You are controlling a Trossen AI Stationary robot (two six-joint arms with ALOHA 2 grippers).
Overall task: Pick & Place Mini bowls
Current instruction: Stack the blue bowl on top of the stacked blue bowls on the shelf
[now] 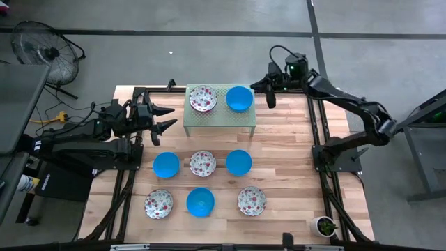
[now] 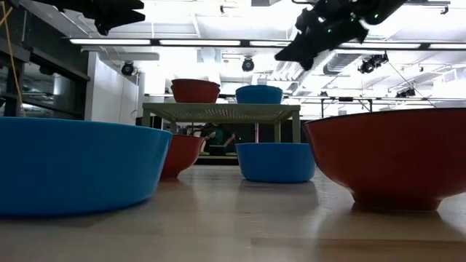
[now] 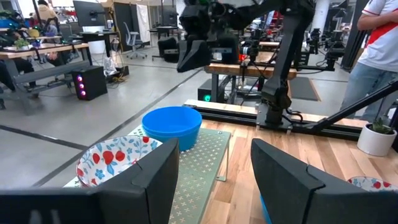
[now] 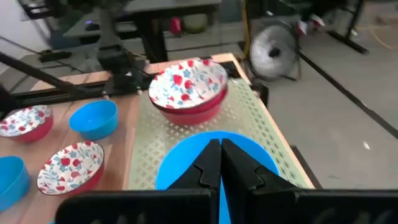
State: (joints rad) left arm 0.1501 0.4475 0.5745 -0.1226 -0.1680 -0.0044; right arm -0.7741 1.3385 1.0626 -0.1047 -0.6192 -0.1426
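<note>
10 mini bowls show in all: 5 solid blue and 5 white with red floral speckles. 4 of them stand in 2 stacks of 2 side by side on the pale green rack (image 1: 219, 117), the floral bowls (image 1: 203, 98) toward the left arm's side and the blue bowls (image 1: 239, 98) toward the right arm's side. The other 6 sit on the worktop (image 1: 293, 174) in front of the rack in 2 rows of 3: nearer the rack a blue bowl (image 1: 166, 164), a floral one (image 1: 203, 163) and a blue one (image 1: 238, 162); farther from it a floral one (image 1: 158, 203), a blue one (image 1: 200, 201) and a floral one (image 1: 251, 201).

The left gripper (image 1: 167, 117) hangs just beside the rack's left end, fingers about half open and holding nothing. The right gripper (image 1: 270, 94) hovers by the rack's right end near the blue bowls there, its arm reaching in from the right, fingers pressed together with nothing between them
</note>
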